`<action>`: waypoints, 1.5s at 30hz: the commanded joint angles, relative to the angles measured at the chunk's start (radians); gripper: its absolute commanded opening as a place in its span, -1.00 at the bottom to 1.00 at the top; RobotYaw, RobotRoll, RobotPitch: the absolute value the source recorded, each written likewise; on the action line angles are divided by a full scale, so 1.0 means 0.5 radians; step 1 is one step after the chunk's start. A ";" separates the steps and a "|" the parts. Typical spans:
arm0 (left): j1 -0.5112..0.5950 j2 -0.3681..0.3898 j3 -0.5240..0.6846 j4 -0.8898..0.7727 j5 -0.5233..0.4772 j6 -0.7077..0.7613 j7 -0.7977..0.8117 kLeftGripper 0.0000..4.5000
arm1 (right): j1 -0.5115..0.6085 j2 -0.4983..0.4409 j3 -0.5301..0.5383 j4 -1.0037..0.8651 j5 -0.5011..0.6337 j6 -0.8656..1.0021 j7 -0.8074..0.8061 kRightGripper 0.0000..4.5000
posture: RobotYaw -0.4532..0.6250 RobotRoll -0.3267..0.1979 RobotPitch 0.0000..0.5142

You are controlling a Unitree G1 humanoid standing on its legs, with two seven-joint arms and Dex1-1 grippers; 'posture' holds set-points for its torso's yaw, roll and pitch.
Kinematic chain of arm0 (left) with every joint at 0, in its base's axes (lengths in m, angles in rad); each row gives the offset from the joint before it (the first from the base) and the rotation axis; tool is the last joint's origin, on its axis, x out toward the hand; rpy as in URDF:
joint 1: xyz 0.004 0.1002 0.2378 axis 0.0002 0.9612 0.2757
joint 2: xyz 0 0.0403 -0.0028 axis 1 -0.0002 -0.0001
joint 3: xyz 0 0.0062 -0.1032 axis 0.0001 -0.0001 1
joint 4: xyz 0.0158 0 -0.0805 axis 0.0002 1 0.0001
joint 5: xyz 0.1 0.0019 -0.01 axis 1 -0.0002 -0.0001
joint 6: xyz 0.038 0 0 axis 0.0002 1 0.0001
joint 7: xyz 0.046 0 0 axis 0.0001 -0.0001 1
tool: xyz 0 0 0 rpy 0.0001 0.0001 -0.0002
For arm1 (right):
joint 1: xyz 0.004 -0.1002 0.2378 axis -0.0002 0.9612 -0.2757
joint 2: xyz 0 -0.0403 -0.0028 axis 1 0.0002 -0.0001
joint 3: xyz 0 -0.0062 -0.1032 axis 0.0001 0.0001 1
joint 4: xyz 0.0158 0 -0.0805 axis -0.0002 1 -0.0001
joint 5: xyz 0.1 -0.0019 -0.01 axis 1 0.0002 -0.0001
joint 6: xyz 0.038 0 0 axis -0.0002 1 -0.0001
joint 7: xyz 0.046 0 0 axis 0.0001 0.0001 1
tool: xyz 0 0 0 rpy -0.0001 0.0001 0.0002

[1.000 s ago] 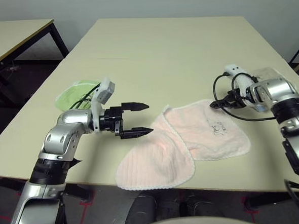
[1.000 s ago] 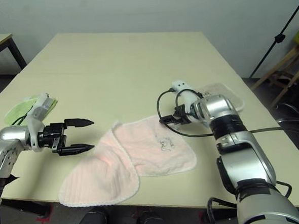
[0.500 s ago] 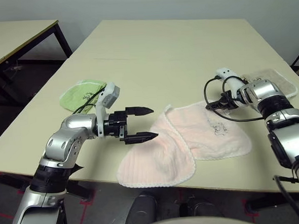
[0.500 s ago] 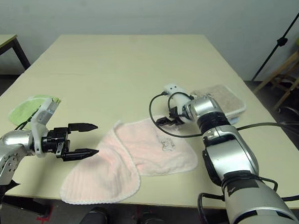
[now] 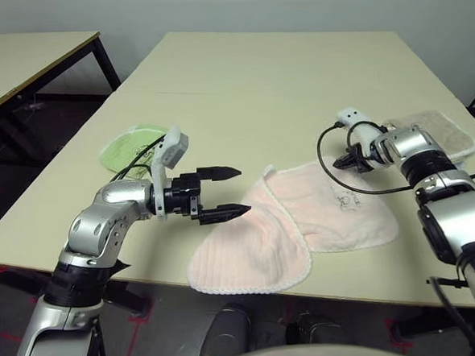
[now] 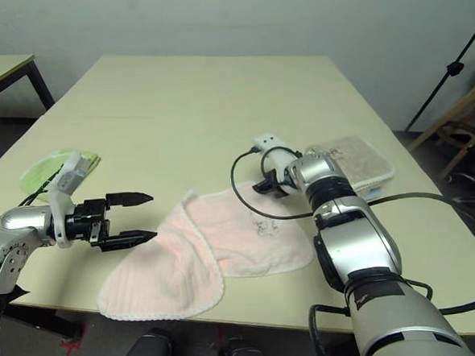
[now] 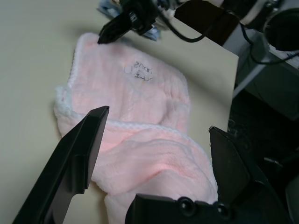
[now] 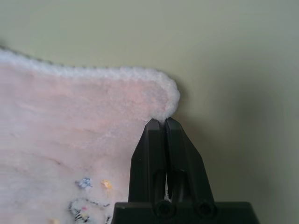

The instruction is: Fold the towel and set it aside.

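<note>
Your right gripper [image 8: 160, 122] has slid in to the far right corner of the pale pink terry towel [image 5: 305, 222], fingers pressed together, the corner pinched between them. Left gripper [image 5: 234, 190], spread wide, has crept toward the near folded flap. Towel sits half-folded at the table's [image 5: 272, 87] front edge.

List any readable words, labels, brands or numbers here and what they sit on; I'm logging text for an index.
No text can be read.
The towel carries a small embroidered motif: dark outlines with coloured dots, no legible letters.
The green towel shows faint markings, too small to read.
</note>
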 commanded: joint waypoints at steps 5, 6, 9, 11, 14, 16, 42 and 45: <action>-0.095 -0.041 0.045 -0.090 -0.104 0.208 0.157 1.00 | -0.357 0.103 -0.181 -0.046 0.090 -0.065 -0.081 -0.98 | 0.33 0.25 -0.86; -0.099 -0.044 0.051 -0.096 -0.113 0.223 0.169 1.00 | -0.435 0.116 -0.212 -0.048 0.109 -0.078 -0.095 -0.98 | 0.34 0.25 -0.86; -0.104 -0.049 0.067 -0.108 -0.132 0.251 0.196 1.00 | -0.601 0.139 -0.283 -0.029 0.146 -0.116 -0.138 -0.98 | 0.35 0.25 -0.87; -0.103 -0.050 0.076 -0.118 -0.146 0.266 0.218 1.00 | -0.712 0.150 -0.324 -0.022 0.170 -0.135 -0.154 -0.98 | 0.35 0.25 -0.87; -0.107 -0.058 0.087 -0.142 -0.173 0.297 0.260 1.00 | -0.846 0.160 -0.375 -0.007 0.197 -0.158 -0.180 -0.98 | 0.37 0.25 -0.87; -0.146 -0.103 0.103 -0.151 -0.205 0.326 0.324 1.00 | -0.915 0.166 -0.396 0.002 0.199 -0.172 -0.203 -0.98 | 0.37 0.25 -0.87; -0.927 -1.133 -0.787 1.318 0.903 -0.149 0.828 1.00 | -0.978 0.171 -0.432 0.227 0.074 -0.427 -0.460 -0.98 | 0.31 0.25 -0.86; -0.990 -1.223 -0.777 1.538 1.011 -0.255 0.889 1.00 | -0.974 0.161 -0.438 0.220 0.079 -0.416 -0.451 -0.98 | 0.30 0.25 -0.86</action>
